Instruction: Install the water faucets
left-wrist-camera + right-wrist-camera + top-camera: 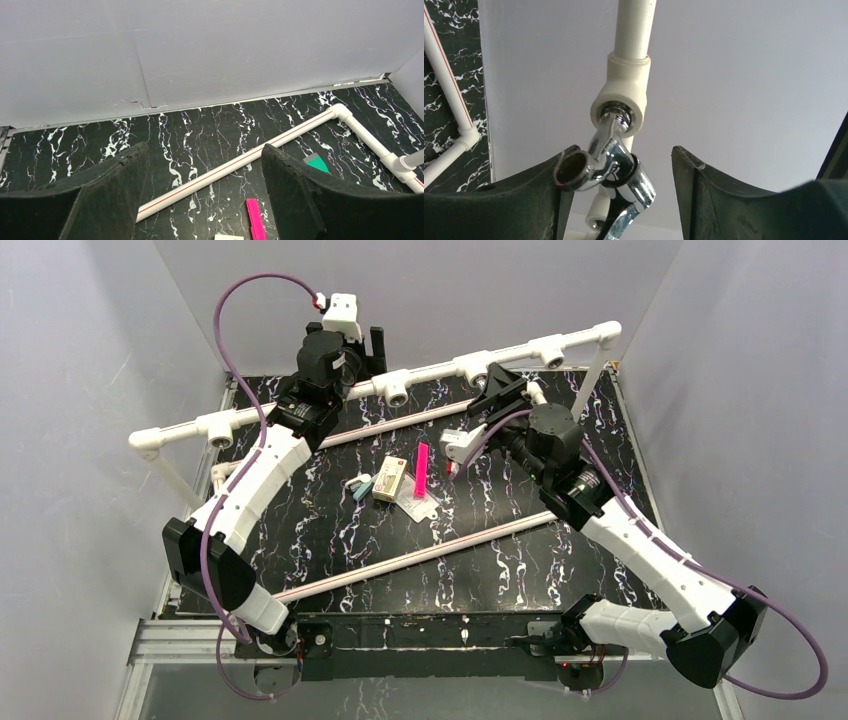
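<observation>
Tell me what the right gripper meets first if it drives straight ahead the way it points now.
The right gripper would meet the water faucet first: it sits between the open jaws, its threaded end in the white tee socket just beyond. Depth is hard to judge.

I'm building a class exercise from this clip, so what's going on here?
The right gripper is at a tee socket on the white pipe. A faucet has its threaded end in that socket. The jaws stand open around the faucet, with a gap on one side, so it is not clamped. The left gripper hangs open and empty over the table.
</observation>
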